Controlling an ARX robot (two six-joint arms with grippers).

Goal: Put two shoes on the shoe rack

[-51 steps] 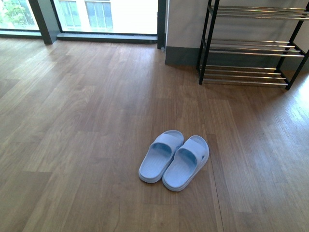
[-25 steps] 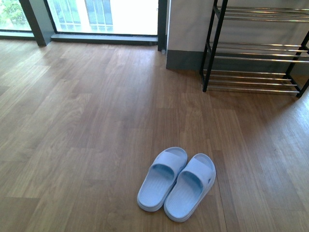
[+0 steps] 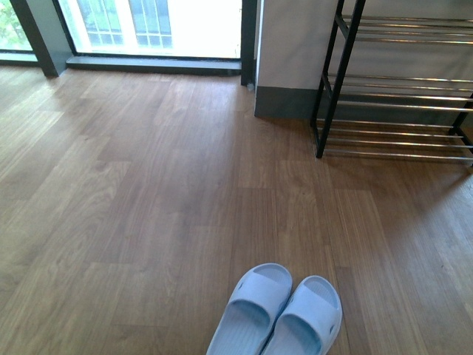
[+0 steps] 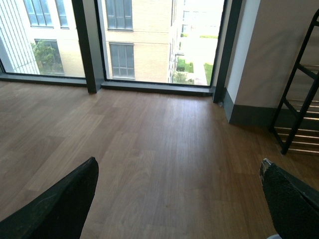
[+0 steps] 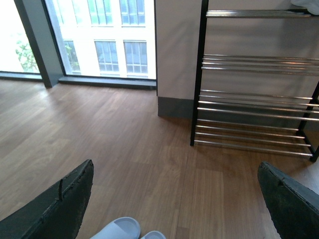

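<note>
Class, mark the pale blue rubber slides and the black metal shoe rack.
Pale blue rubber slides point(image 3: 259, 292): front view, strap of the left-hand slide.
Black metal shoe rack point(image 3: 325, 133): front view, near upright post.

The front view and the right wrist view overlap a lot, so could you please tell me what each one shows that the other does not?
Only the front view shows most of both pale blue slides, side by side on the wood floor, with their heels cut off by the picture's edge. Only the right wrist view shows the right gripper, its dark fingers spread wide with nothing between them. Both show the shoe rack by the wall, the window, the floor and the slides' toes.
</note>
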